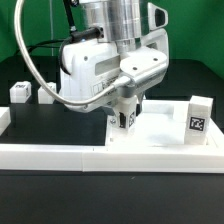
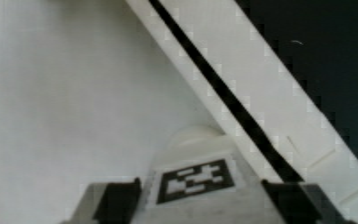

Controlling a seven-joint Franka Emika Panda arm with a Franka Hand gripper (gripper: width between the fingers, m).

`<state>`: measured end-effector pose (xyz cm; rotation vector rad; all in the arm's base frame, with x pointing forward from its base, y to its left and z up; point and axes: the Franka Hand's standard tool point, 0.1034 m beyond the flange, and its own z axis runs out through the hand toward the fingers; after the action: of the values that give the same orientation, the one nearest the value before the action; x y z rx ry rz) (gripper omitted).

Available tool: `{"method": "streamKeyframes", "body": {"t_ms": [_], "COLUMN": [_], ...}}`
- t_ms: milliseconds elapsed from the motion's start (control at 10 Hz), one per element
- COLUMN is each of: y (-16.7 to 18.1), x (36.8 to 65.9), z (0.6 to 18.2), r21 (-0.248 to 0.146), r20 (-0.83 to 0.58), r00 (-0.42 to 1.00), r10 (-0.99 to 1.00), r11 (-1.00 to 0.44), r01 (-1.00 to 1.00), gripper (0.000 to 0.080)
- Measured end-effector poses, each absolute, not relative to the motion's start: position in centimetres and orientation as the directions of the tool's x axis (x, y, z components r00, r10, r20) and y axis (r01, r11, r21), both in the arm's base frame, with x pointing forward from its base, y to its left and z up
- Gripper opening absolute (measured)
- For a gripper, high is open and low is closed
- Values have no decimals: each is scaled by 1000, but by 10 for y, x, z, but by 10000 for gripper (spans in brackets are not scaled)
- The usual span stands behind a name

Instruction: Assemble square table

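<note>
The white square table top [image 1: 160, 137] lies on the black table at the exterior view's right, against the front wall. My gripper [image 1: 126, 119] points down over the top's left part. It is opening around a small white tagged leg block [image 2: 197, 178], which sits between the two dark fingers [image 2: 108, 205] just over the top's flat white surface [image 2: 69, 100]. Another tagged white leg block [image 1: 198, 115] stands upright at the top's right end. Two more small white leg blocks [image 1: 20, 92] [image 1: 45, 98] lie at the far left.
The long low white border wall [image 1: 50, 157] runs along the front of the table. In the wrist view a thin dark gap separates the top from a white strip [image 2: 247, 60]; beyond it is the black table [image 2: 336, 60]. The arm's body hides the middle of the scene.
</note>
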<state>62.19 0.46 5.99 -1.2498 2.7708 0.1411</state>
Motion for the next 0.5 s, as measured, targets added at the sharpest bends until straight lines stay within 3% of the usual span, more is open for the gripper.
{"method": "streamKeyframes", "body": {"t_ms": [300, 400, 500], "y": [5, 6, 6], "x": [621, 621, 621], "z": [59, 59, 59], "r21": [33, 34, 34], "r20": [-126, -126, -126], "r00": [-599, -598, -598], "r10": [-791, -791, -792], "r11": [600, 599, 599], "r01": [-800, -800, -800], "gripper": [330, 517, 517]}}
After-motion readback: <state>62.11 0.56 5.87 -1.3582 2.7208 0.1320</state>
